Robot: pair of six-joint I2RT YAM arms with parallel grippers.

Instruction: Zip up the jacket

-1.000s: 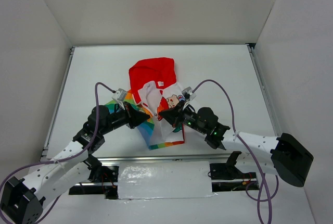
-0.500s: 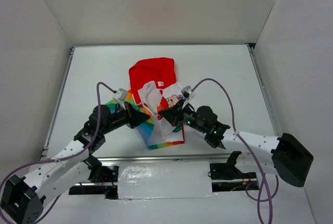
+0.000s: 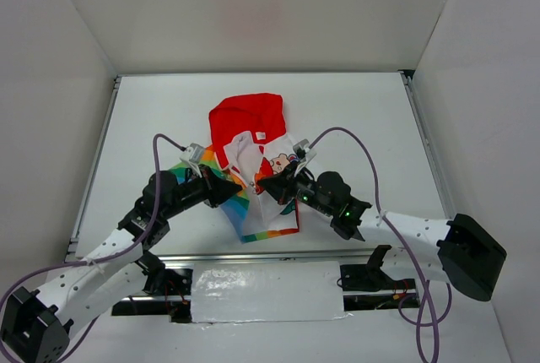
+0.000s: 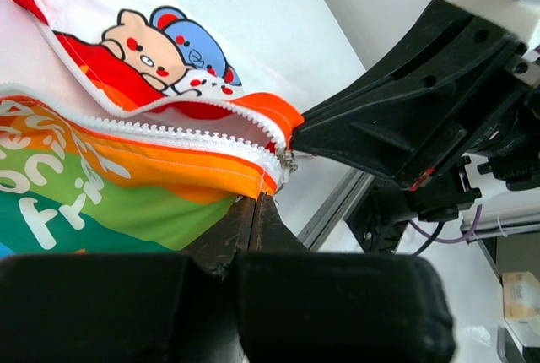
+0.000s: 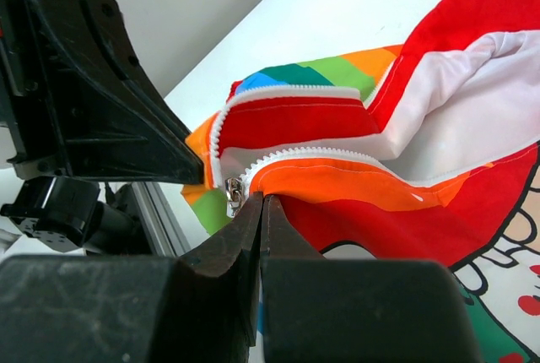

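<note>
Almost nothing has moved over the last second: the jacket [image 3: 253,173] lies as it lay, and only the two arms have shifted very slightly beside it. It rests in the middle of the desk [image 3: 363,118], with its red hood [image 3: 246,114] on the far side and its hem toward the arm bases. The left hand [image 3: 236,187] is clenched on the rainbow panel's edge. The right hand [image 3: 263,184] is clenched on the cartoon-print side. Both meet at the front opening, fingertips close together.

From above the grips are mostly hidden, but the wrist cameras show them. The left wrist view shows closed fingers [image 4: 245,224] pinching the orange hem just below the white zipper teeth, with a small metal slider [image 4: 288,160] at the end of the row. The right wrist view shows its fingers [image 5: 245,232] nipping orange fabric beside that slider, the teeth still parted above it.

Outward from the jacket, the desk is plain white and edged by a metal rail [image 3: 99,152]. White walls [image 3: 253,8] close in three sides. Purple cables [image 3: 359,148] loop over both arms.
</note>
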